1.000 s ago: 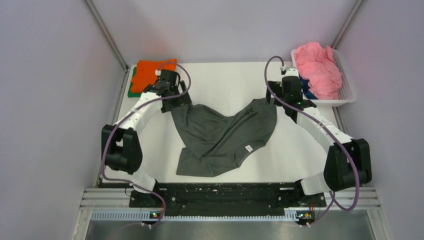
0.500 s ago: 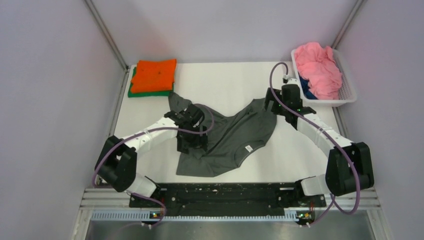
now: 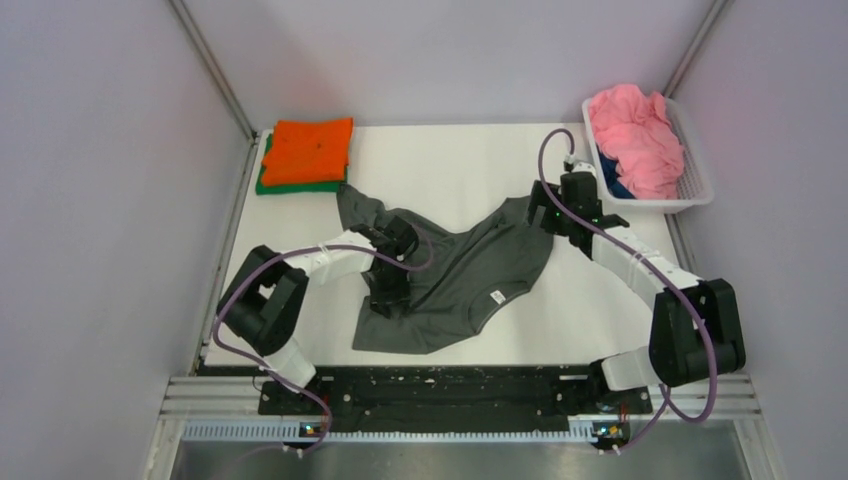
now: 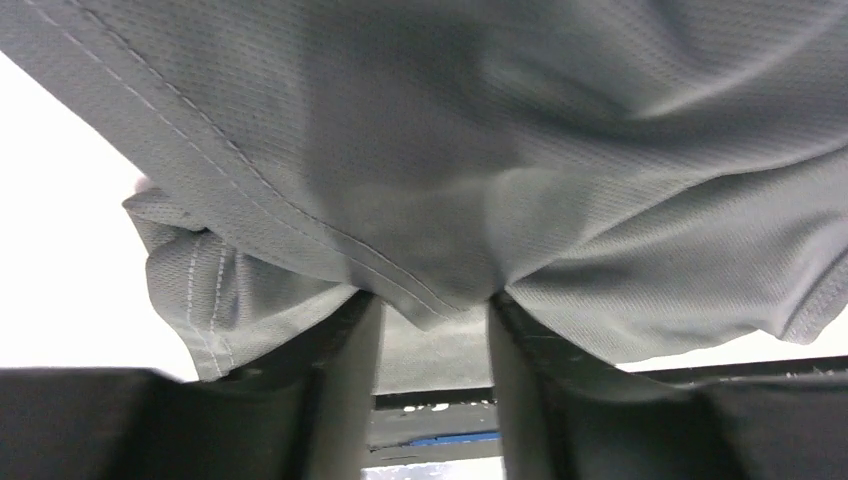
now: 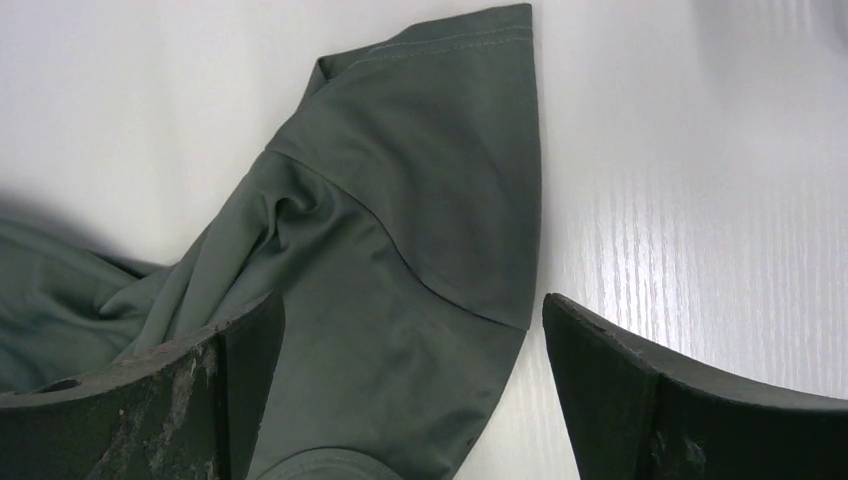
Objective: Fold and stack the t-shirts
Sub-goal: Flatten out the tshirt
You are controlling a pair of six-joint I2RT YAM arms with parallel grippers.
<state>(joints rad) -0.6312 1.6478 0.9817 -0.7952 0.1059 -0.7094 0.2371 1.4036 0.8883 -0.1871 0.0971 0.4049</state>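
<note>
A dark grey t-shirt [image 3: 470, 265] lies crumpled across the middle of the table, its white neck label [image 3: 497, 296] facing up. My left gripper [image 3: 385, 300] sits low at the shirt's left part. In the left wrist view a hemmed fold of the grey cloth [image 4: 500, 130] drapes over the left gripper [image 4: 430, 300] and dips between the fingers [image 4: 345, 390], which stand half closed with a gap. My right gripper [image 3: 545, 213] hovers wide open over the shirt's right sleeve [image 5: 420, 200], touching nothing. An orange t-shirt [image 3: 312, 148] lies folded on a green one [image 3: 270, 185].
A white plastic basket [image 3: 695, 190] at the back right holds a pink t-shirt [image 3: 635, 135] and a blue one [image 3: 615, 185]. Grey walls close in both sides. The arms' black base rail [image 3: 430, 385] runs along the near edge.
My left arm swung from the orange stack down to the grey shirt's lower left, and its jaws narrowed around a fold. The shirt's upper left corner came into view. The right gripper barely shifted.
</note>
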